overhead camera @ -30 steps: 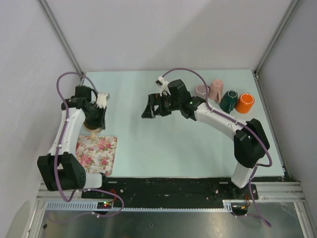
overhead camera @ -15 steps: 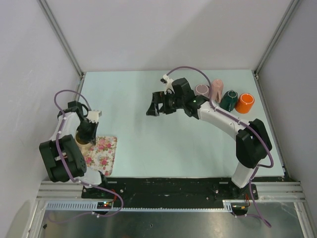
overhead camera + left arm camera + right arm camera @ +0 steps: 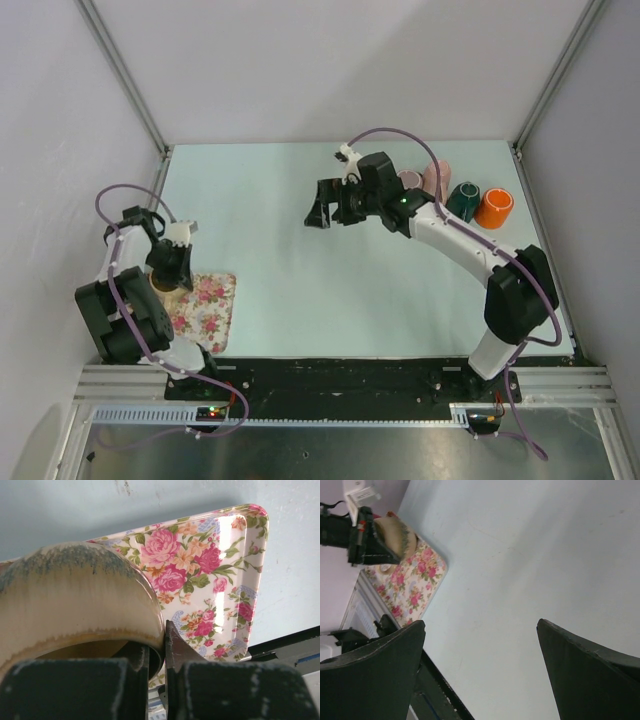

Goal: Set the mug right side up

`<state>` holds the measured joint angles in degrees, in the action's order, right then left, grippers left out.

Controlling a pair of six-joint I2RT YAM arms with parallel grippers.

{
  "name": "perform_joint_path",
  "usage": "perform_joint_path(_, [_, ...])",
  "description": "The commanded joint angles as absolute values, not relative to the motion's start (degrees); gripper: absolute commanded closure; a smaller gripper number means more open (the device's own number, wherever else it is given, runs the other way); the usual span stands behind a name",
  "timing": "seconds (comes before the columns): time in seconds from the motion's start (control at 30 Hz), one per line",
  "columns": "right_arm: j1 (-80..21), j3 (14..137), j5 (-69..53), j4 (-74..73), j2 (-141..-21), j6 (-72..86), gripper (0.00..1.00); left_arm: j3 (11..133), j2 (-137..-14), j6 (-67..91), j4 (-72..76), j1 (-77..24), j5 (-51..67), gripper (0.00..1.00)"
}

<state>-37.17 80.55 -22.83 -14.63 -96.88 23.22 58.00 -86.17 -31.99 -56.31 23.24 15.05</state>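
Top external view showed the left gripper (image 3: 170, 264) low over the far left corner of the floral tray (image 3: 210, 312), and it covered nearly all of the mug (image 3: 75, 600); only a sliver of tan showed beneath it. The left wrist camera gave the clearer look. The glazed beige mug filled the left of that picture, cut off by the left edge, and its wall was pinched at the rim between the two dark fingers, one inside the mouth and one outside. The mouth faced that camera. Whether the base touched the tray could not be told, since the mug's own body hid the contact. The handle was visible in the right wrist view.

The right gripper (image 3: 323, 205) hung well apart, above the middle of the table (image 3: 270, 270), its fingers spread wide with nothing between them. Behind its arm stood a row of other mugs at the far right: a pink mug (image 3: 436, 180) partly hidden by the arm, a green mug (image 3: 462, 203) and an orange mug (image 3: 494, 208).
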Motion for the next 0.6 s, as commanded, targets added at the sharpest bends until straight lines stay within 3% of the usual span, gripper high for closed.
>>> perform_joint_path(0.0, [-35.15,80.62,-19.58,-17.29,-93.43,21.21,0.0,60.84,-86.04,-33.77,-59.24,26.08,22.33,0.93])
perform_joint_path(0.2, [-34.15,80.03,-18.88,-18.16,-92.58,20.41,0.01,61.95,-85.92,-34.29,-61.91,27.06,22.93,0.96])
perform_joint_path(0.3, [-34.05,79.99,-19.0,-17.87,-92.62,20.38,0.01,61.93,-86.81,-34.72,-62.14,27.2,21.21,0.93])
perform_joint_path(0.47, [-32.88,79.99,-17.42,-18.42,-93.07,20.39,0.01,63.57,-87.63,-35.59,-62.48,27.17,18.13,0.54])
perform_joint_path(0.57, [-29.83,79.98,-13.21,-20.75,-92.99,20.27,0.01,65.84,-87.01,-36.13,-63.02,27.08,17.13,0.44])
